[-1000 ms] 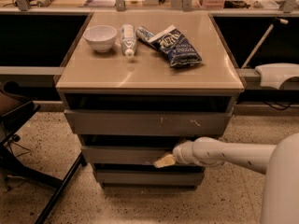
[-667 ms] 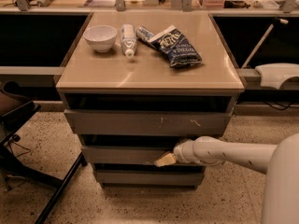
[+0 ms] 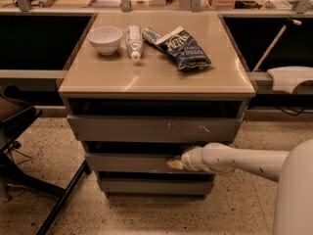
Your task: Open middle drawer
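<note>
A: Eyes low on the cabinet. The gripper (image 3: 175, 164) is at the front of the middle drawer (image 3: 129, 163), right of centre, with the white arm (image 3: 244, 160) coming in level from the right.

B: Why so high on the front?

A: There's no handle. My read is that the top edge, under that dark gap, is the only place to get a purchase on it.

B: Is it gripping?

A: I can't tell. The tan tip is against the front, but whether the gripper is open or closed on the edge doesn't show.

B: And where does the drawer sit?

A: Between the top drawer (image 3: 156, 129), the one with white scratches, and the plain bottom drawer (image 3: 156, 185). It looks shut or nearly so, so I'd say the pull is barely begun.

B: Anything on the counter (image 3: 156, 80) to worry about?

A: A white bowl (image 3: 104, 38), a tube (image 3: 133, 40) and a dark bag (image 3: 183, 48), all towards the back and well away from the front edge. A smooth pull shouldn't disturb them.

B: And the risks?

A: Being off-centre, the pull could skew the drawer on its runners, and a thin edge is easy to slip off. It wants a straight draw towards the base. The chair (image 3: 19, 126) on the left has a leg right by the drawers.
</note>
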Controlling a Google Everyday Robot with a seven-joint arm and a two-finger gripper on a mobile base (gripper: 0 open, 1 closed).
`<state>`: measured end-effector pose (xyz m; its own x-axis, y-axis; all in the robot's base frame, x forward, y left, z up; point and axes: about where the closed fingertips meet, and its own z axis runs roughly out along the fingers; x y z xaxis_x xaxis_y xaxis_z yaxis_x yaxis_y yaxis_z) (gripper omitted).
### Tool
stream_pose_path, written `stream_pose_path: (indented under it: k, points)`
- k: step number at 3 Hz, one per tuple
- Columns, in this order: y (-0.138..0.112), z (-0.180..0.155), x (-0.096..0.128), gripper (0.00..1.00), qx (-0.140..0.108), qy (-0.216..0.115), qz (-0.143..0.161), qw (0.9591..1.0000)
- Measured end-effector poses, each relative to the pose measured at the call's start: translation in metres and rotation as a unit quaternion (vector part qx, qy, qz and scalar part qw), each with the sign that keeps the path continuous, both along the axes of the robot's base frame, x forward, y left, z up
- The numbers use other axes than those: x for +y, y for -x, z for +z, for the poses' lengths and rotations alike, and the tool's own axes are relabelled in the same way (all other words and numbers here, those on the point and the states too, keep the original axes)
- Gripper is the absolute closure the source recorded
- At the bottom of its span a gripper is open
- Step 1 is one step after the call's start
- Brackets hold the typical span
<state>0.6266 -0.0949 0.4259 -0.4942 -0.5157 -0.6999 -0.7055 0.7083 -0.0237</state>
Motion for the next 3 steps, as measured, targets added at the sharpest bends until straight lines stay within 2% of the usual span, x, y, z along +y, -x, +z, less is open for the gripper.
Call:
stream_pose_path:
  k: [1, 2, 3]
  points:
    - [0.0, 0.0, 0.0, 0.65, 0.0, 0.0, 0.0, 1.0]
    - [0.012, 0.008, -0.001, 0.89, -0.001, -0.024, 0.01, 0.9997]
    - [0.042, 0.028, -0.02, 1.0, 0.006, -0.053, 0.038, 0.9979]
